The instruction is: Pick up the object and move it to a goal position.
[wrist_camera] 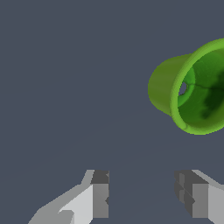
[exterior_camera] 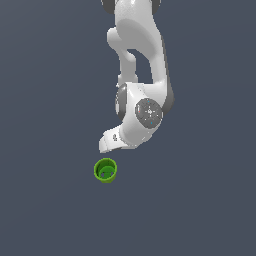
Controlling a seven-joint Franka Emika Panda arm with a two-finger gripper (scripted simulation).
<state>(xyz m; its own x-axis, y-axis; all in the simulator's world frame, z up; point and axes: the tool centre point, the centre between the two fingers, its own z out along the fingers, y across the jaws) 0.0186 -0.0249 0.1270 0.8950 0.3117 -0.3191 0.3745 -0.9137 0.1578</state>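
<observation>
The object, a small bright green cup (exterior_camera: 105,170) with a darker green inside, sits on the dark grey floor just below the white arm's hand in the exterior view. In the wrist view the cup (wrist_camera: 192,87) lies to one side of the line between the fingers, its open mouth facing the camera. My gripper (wrist_camera: 142,194) is open and empty; its two grey fingertips (wrist_camera: 99,194) stand well apart, short of the cup. In the exterior view the fingers are hidden behind the white hand (exterior_camera: 112,141).
The white Panda arm (exterior_camera: 140,65) comes down from the top of the exterior view. A plain dark grey surface (exterior_camera: 50,150) lies all around the cup.
</observation>
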